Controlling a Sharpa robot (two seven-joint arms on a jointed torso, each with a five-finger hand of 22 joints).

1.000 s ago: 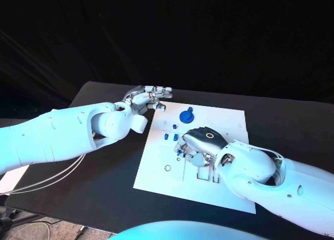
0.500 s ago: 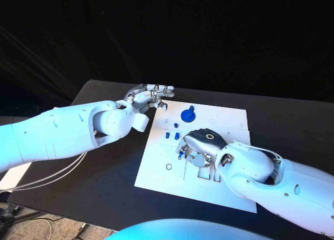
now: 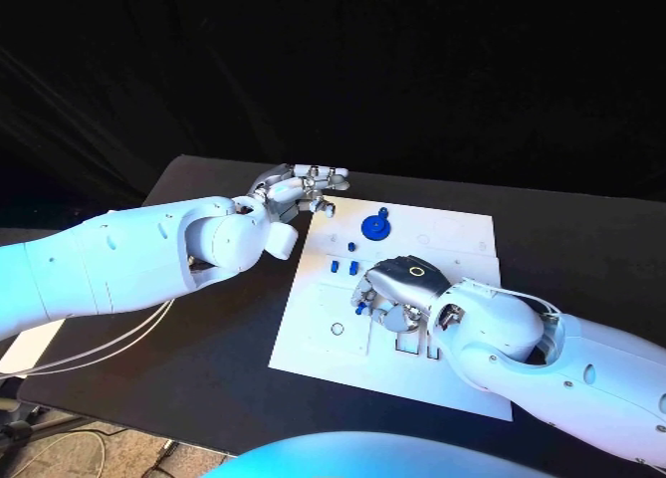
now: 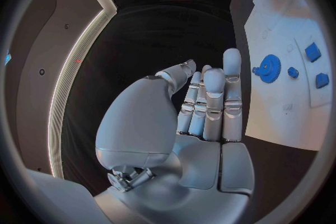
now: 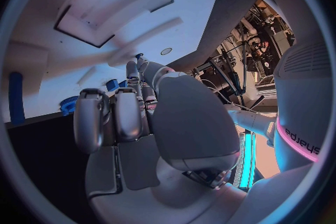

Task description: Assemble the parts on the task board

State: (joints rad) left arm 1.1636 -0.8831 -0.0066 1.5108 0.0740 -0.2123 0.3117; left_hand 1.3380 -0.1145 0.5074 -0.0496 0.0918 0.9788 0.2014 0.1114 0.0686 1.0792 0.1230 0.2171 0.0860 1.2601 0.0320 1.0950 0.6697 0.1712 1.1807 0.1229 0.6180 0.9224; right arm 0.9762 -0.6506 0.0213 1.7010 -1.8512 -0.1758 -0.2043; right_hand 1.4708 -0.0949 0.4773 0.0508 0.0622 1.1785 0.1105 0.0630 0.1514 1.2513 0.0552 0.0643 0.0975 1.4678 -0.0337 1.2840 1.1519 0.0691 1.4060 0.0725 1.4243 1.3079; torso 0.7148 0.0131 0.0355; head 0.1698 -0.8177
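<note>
The left hand [image 3: 297, 189] hovers off the far left corner of the task board [image 3: 462, 244], over the black table [image 3: 203, 339]; in its wrist view this hand [image 4: 203, 106] has its fingers [image 4: 213, 89] held straight and side by side, the thumb standing a little apart, and nothing lies in the palm or between the fingertips, so it is spread and empty, touching neither board nor part. Just beyond its fingertips, on the board's far end, sits the blue gear [image 3: 374, 228], seen from the wrist as a toothed disc [image 4: 269, 69] with two small blue blocks [image 4: 313, 51] a little further off. The right hand [image 3: 397, 289] lies low over the middle of the board, palm down, its back hiding whatever is under it. In the wrist view that hand [image 5: 147, 117] has its fingers [image 5: 129, 115] bent forward toward the white surface, close to the rectangular recesses [image 5: 115, 3] cut in the board; whether the fingertips pinch a part or merely press on the board I cannot tell. Small blue pegs [image 3: 342, 269] stand on the board just beside this hand, on its finger side, and a blue piece [image 3: 360, 308] shows right at its fingers.
</note>
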